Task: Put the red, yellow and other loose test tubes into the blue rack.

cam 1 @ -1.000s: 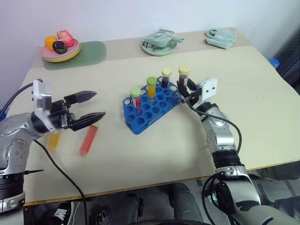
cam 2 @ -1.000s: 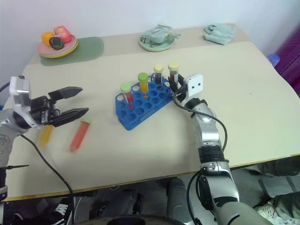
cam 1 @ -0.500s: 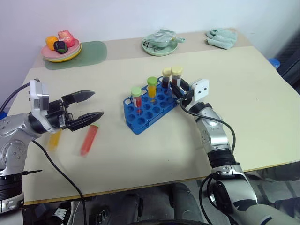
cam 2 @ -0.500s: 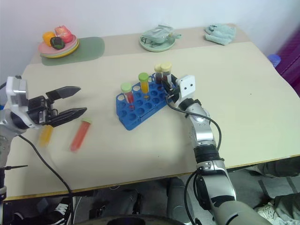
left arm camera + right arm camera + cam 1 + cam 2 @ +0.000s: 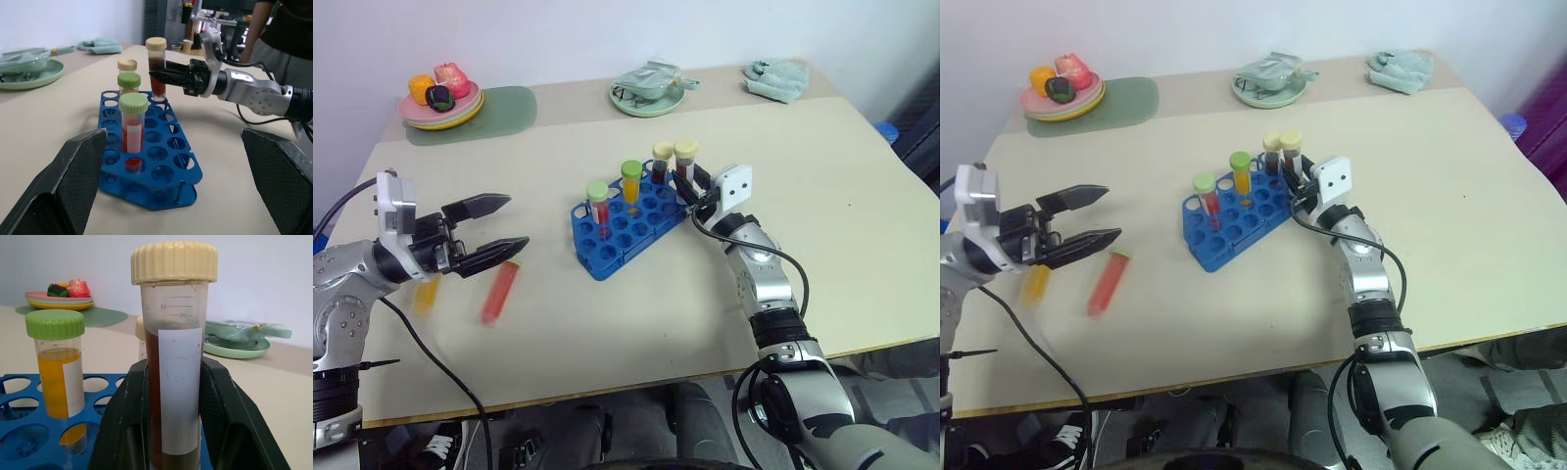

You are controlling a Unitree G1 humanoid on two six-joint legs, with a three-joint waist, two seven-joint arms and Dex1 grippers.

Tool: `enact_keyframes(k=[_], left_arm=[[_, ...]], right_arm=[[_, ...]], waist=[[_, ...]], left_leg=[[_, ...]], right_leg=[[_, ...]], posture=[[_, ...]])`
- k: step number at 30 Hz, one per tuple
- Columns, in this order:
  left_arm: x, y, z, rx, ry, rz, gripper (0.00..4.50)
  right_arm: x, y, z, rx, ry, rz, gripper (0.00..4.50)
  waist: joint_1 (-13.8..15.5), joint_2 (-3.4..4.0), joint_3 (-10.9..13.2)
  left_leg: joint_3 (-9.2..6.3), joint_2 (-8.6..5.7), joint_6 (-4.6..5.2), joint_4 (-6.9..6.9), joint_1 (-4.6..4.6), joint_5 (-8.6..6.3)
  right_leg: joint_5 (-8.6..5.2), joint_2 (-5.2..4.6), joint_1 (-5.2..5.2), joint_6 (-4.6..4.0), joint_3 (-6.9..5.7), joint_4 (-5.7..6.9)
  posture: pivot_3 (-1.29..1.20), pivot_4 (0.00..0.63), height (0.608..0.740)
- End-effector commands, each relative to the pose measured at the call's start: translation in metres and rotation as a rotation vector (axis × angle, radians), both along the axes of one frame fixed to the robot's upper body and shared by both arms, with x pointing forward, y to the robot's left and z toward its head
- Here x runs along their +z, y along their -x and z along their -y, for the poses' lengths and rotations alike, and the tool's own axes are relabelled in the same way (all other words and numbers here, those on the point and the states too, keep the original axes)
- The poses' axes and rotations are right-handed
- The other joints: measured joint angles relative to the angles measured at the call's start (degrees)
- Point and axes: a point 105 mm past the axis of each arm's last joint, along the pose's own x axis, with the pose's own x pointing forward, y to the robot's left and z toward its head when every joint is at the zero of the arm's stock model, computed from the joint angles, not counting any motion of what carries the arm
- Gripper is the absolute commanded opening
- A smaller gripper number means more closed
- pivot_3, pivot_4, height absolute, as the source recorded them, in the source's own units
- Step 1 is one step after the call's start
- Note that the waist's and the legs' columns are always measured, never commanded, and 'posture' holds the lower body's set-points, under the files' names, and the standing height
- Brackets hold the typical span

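From the head, the right gripper [image 5: 690, 186] is clamped on a brown tube [image 5: 684, 166] over the far corner of the rack [image 5: 628, 222]. The left gripper [image 5: 499, 226] gapes empty, left of the rack, above a red tube [image 5: 499, 293] and a yellow tube [image 5: 425, 293] (both lying flat).

The left wrist sees the brown tube upright over the rack, beside the other yellow-capped tube [image 5: 127, 65].

The right wrist shows its fingers [image 5: 220, 406] pinching that tube, near an orange tube [image 5: 57, 362] standing in the rack.

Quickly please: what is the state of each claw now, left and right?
Left claw: open, holding nothing.
Right claw: closed on the cream-capped dark brown test tube, at the blue rack.
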Motion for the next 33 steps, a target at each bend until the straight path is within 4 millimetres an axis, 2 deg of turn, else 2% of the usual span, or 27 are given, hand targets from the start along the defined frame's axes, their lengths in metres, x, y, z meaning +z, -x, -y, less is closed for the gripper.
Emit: enact_keyframes(k=[1, 17, 24, 25, 29, 33], left_arm=[[0.012, 0.004, -0.003, 0.008, -0.017, 0.061, 4.5], [0.011, 0.006, -0.003, 0.016, -0.018, 0.059, 4.5], [0.01, 0.007, -0.004, 0.022, -0.019, 0.059, 4.5], [0.01, 0.007, -0.004, 0.022, -0.018, 0.058, 4.5], [0.007, 0.007, -0.005, 0.027, -0.023, 0.045, 4.5], [0.006, 0.011, -0.008, 0.05, -0.051, 0.02, 4.5]], right_arm=[[0.01, 0.001, -0.004, 0.017, -0.03, 0.027, 0.74], [0.006, -0.002, -0.003, 0.025, -0.106, -0.013, 0.74], [0.008, -0.001, 0.004, 0.024, -0.108, -0.005, 4.17], [0.009, 0.0, 0.003, 0.03, -0.112, -0.002, 4.48], [0.012, 0.005, 0.001, 0.072, -0.09, 0.012, 4.48], [0.016, 0.027, 0.009, 0.197, -0.028, 0.011, 4.48]], waist=[[0.01, 0.0, 0.0], [-0.05, 0.0, 0.0], [-0.01, 0.0, 0.0], [-0.01, 0.0, 0.0], [-0.02, 0.01, 0.0], [0.15, 0.0, 0.0]], left_leg=[[0.0, 0.0, 0.0, 0.0, 0.0, 0.0], [0.0, 0.0, 0.0, 0.0, 0.0, 0.0], [0.0, 0.0, 0.0, 0.0, 0.0, 0.0], [0.0, 0.0, 0.0, 0.0, 0.0, 0.0], [0.0, 0.0, 0.0, -0.01, 0.0, 0.0], [0.0, 0.0, 0.0, -0.01, -0.02, 0.0]], right_leg=[[0.0, 0.0, 0.0, 0.0, 0.0, 0.0], [0.0, 0.0, -0.01, 0.0, 0.0, 0.0], [0.0, 0.0, -0.01, 0.0, 0.0, 0.0], [0.0, 0.0, -0.01, 0.0, 0.0, 0.0], [0.0, 0.0, -0.01, 0.0, 0.0, 0.0], [0.0, 0.0, -0.01, 0.0, 0.0, -0.02]], posture=[[0.0, 0.15, 0.74], [0.0, 0.15, 0.74], [0.0, 0.15, 0.74], [0.0, 0.15, 0.74], [0.0, 0.15, 0.74], [0.0, 0.15, 0.74]])
